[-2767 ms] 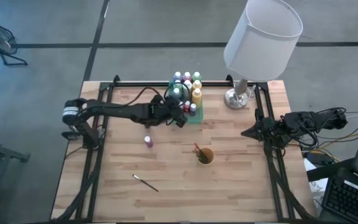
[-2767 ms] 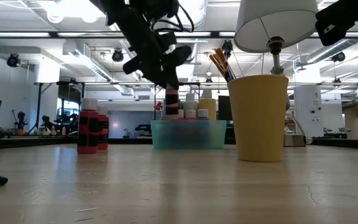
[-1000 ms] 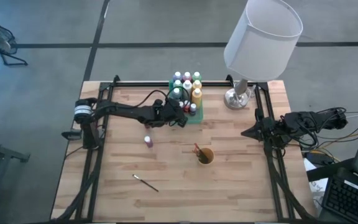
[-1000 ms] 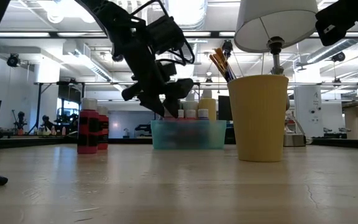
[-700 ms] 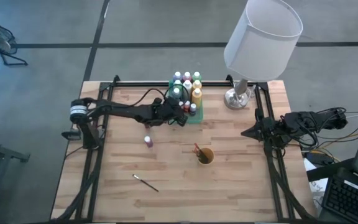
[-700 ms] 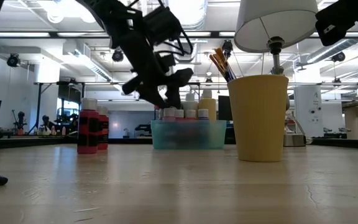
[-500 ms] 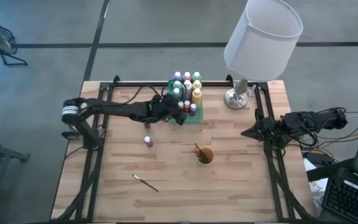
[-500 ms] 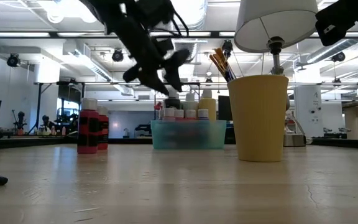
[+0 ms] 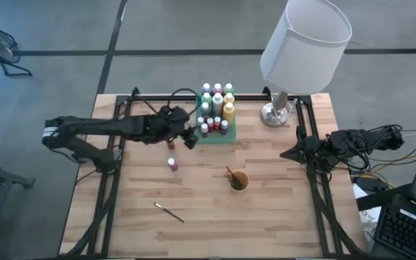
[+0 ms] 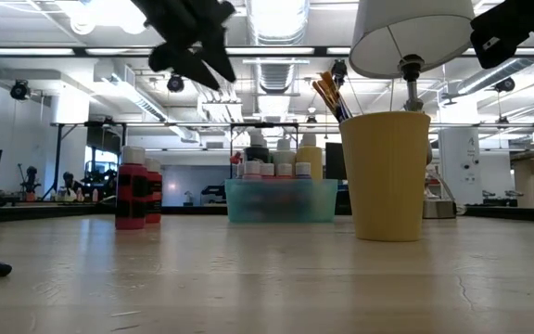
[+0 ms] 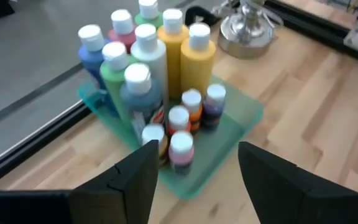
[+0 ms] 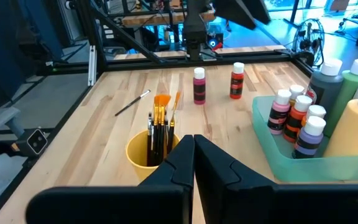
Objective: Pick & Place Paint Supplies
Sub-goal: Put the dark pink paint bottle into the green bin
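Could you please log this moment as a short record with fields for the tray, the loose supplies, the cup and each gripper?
tray: green tray at the table's far side, full of paint bottles
loose bottles: two standing on the wood
loose brush: one paintbrush lying near the front
cup: yellow cup holding brushes
left gripper: open, empty, beside the tray
right gripper: shut, waiting at the right edge

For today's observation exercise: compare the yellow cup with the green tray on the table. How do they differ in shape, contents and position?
The yellow cup is round and upright; the green tray is shallow and rectangular. The cup holds paintbrushes; the tray holds capped paint bottles. The cup stands mid-table, while the tray sits near the back edge beside the lamp base. Both rest on the wooden table as containers for paint supplies.
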{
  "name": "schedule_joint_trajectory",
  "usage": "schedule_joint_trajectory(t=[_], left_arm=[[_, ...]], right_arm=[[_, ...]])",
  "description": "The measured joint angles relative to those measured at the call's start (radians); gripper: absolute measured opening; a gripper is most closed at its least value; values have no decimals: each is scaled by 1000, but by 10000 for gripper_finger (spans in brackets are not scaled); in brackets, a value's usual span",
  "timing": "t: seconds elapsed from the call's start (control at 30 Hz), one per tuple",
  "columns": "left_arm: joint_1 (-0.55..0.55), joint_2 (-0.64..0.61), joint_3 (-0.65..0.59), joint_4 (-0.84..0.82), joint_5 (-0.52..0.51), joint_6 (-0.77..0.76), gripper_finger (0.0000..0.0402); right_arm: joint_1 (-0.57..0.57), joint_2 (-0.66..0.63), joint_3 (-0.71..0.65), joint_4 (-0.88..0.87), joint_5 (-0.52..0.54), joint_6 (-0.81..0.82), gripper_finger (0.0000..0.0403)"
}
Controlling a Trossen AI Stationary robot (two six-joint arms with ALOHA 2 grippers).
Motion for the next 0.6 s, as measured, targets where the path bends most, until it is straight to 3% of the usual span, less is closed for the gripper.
schedule_joint_trajectory(t=[0.33,0.6], left_arm=[[-80,-157,-23,-247,-1,-24,224],[-144,-279,-140,-285,-2,-86,224]], right_arm=[[0,0,0,0,0,0,8],[0,0,0,0,0,0,8]])
